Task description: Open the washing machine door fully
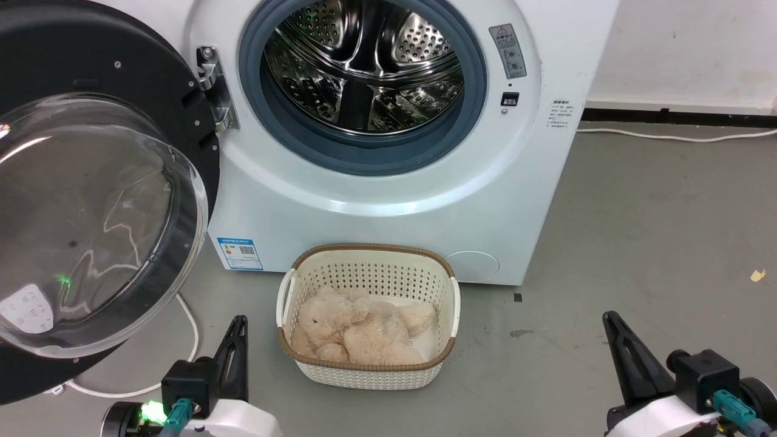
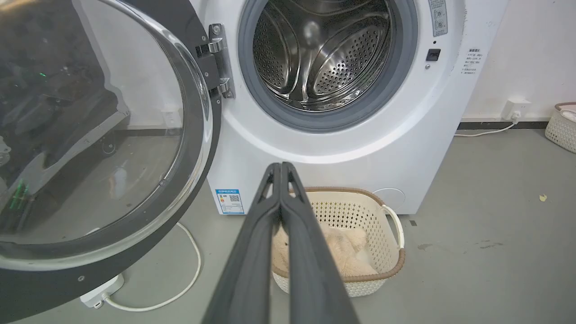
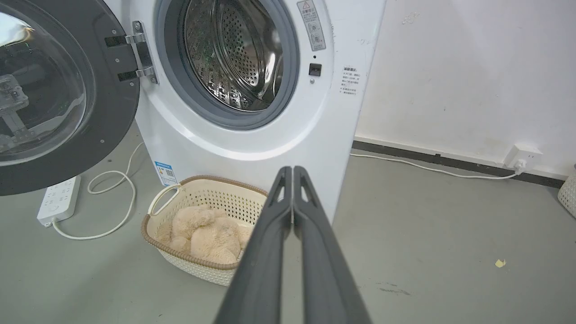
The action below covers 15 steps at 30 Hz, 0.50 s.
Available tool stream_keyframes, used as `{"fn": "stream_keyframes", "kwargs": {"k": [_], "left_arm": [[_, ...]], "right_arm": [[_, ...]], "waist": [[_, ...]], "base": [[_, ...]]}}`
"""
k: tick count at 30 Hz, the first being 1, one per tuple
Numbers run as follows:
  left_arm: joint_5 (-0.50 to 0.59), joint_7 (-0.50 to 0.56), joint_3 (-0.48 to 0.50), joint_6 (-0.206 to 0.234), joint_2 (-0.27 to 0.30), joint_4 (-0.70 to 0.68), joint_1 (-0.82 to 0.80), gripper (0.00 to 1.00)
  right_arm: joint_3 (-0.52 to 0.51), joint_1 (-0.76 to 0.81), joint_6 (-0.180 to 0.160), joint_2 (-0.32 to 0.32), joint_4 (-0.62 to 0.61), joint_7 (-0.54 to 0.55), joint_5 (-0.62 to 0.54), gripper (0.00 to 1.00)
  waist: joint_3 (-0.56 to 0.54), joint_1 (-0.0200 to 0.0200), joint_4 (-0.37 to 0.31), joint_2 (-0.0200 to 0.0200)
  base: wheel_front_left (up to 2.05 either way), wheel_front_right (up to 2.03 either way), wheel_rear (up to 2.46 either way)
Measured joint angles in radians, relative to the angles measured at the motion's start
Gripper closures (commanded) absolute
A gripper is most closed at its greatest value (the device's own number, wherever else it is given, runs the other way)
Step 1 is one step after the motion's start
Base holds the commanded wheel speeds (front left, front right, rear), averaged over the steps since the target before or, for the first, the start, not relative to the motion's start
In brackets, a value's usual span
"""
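My dark-fingered left gripper (image 2: 280,165) and right gripper (image 3: 292,168) are pressed together on nothing, both held low. The glossy round black washing machine door (image 1: 91,224) hangs wide open.

I work in what seems a bare laundry corner, perhaps a test room rather than a home. A white washing machine (image 1: 388,206) stands on grey concrete floor (image 1: 655,243) against a scuffed white wall (image 3: 450,67), with a power strip (image 3: 58,200) and laundry basket (image 1: 364,376) beside it.
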Motion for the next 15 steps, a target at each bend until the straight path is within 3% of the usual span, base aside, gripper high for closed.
{"fn": "stream_keyframes", "kwargs": {"k": [15], "left_arm": [[0.018, 0.031, 0.021, -0.016, -0.011, -0.004, -0.007, 1.0]], "right_arm": [[0.01, -0.02, 0.0, 0.0, 0.002, 0.028, -0.007, 1.0]], "waist": [[0.001, 0.0, -0.006, 0.0]], "base": [[0.0, 0.0, 0.0]]}}
